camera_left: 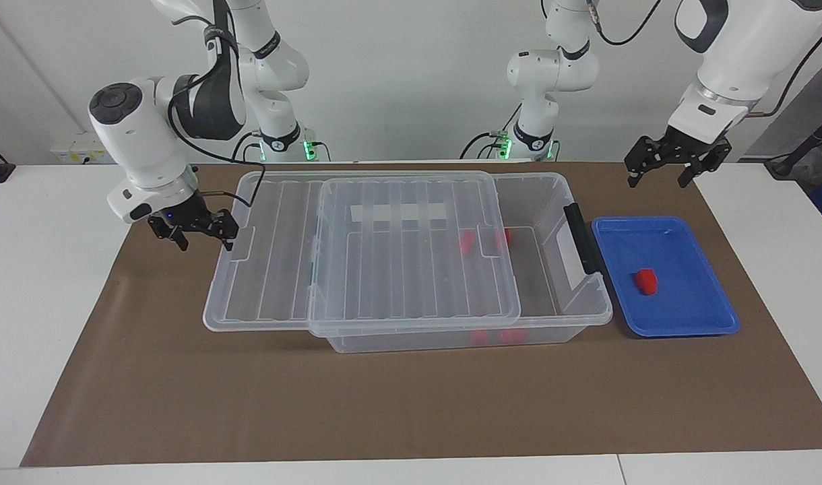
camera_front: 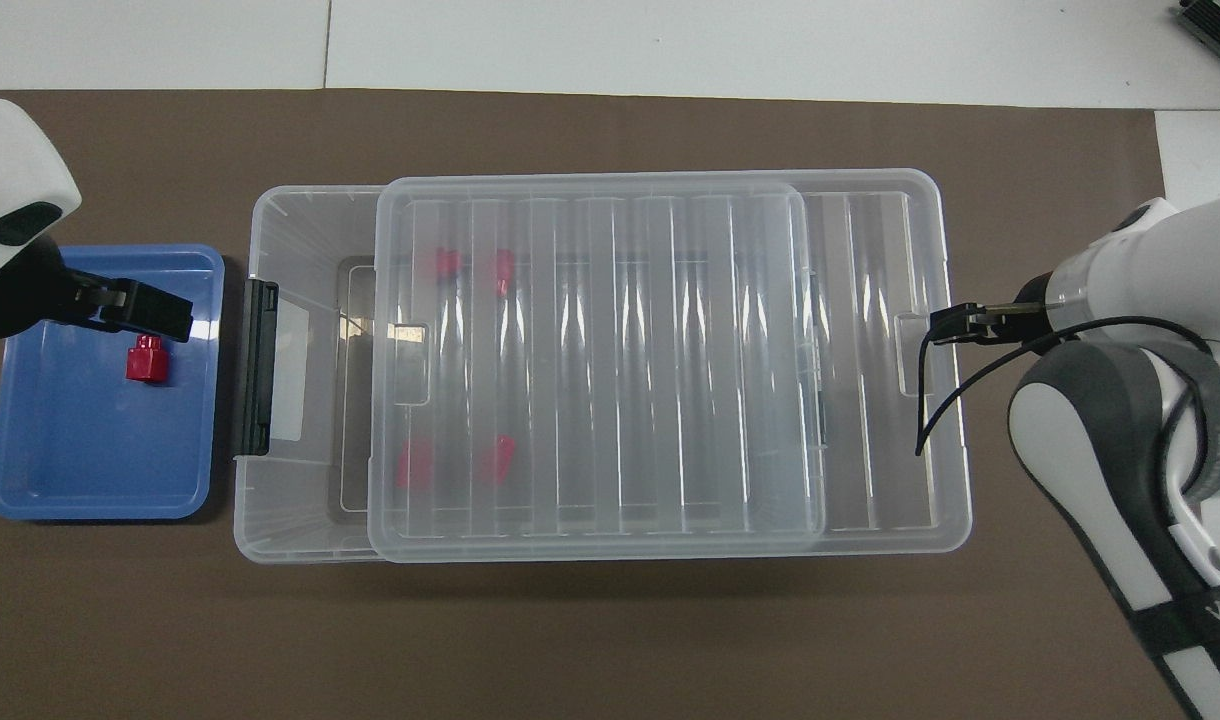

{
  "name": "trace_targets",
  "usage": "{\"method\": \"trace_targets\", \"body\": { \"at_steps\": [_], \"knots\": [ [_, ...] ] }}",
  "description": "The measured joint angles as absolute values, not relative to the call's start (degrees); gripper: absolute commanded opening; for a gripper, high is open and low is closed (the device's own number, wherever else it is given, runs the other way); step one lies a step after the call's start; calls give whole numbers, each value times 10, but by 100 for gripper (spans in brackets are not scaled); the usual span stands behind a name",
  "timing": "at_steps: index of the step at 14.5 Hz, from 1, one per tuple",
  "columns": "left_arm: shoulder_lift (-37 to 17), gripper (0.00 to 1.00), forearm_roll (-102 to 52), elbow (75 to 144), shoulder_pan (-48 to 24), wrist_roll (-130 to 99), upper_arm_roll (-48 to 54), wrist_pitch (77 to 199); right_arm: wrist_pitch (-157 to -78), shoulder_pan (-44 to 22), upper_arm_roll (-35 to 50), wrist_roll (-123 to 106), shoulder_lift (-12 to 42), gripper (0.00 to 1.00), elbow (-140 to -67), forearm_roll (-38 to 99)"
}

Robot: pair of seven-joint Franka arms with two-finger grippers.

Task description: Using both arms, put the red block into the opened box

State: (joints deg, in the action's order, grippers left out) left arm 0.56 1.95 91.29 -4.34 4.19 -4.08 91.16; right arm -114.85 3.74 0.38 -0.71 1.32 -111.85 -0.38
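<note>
The brown mat (camera_left: 182, 404) covers most of the table, and the clear storage box (camera_left: 589, 306) sits in the middle of it. Its ribbed lid (camera_left: 384, 269) lies flat but off-centre. It overhangs the box at the right arm's end and leaves a strip open at the end with the black handle (camera_left: 581, 239).

That gap looks narrow to me. A gripper coming down with a block could clip the lid's edge or the handle. The overhanging lid could also tip off the box rim if it is pulled much more, and the box itself might drag along with it.

The right arm is folded low, with its wrist pointing straight down beside the box. The right gripper (camera_left: 197, 232) is at the lid's overhanging end, fingers spread wide. One tip seems to be right against the lid's lip, and I see no clamp on anything.

The left arm hangs from high up at the box's handle end. The left gripper (camera_left: 674, 165) is in the air over the blue tray (camera_left: 680, 330), jaws wide apart and empty.

The tray lies just beside the box's handle end. The red block (camera_left: 646, 281) rests in it, untouched and not yet in the box. Four similar red blocks (camera_left: 466, 242) already lie in the box, mostly under the lid.
</note>
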Motion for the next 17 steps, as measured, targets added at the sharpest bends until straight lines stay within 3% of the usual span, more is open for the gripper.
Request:
{"method": "trace_targets", "body": {
  "at_steps": [5, 8, 17],
  "knots": [
    [54, 100, 25, 1069, 24, 105, -42, 1119, -1148, 52, 4, -22, 13, 97, -1119, -4],
    [62, 100, 25, 1123, 29, 107, -42, 1160, -1148, 70, 4, -29, 13, 97, -1119, -4],
    [-63, 100, 25, 1183, 64, 109, -41, 1331, -1148, 89, 3, -39, 13, 97, -1119, -4]
  ]
}}
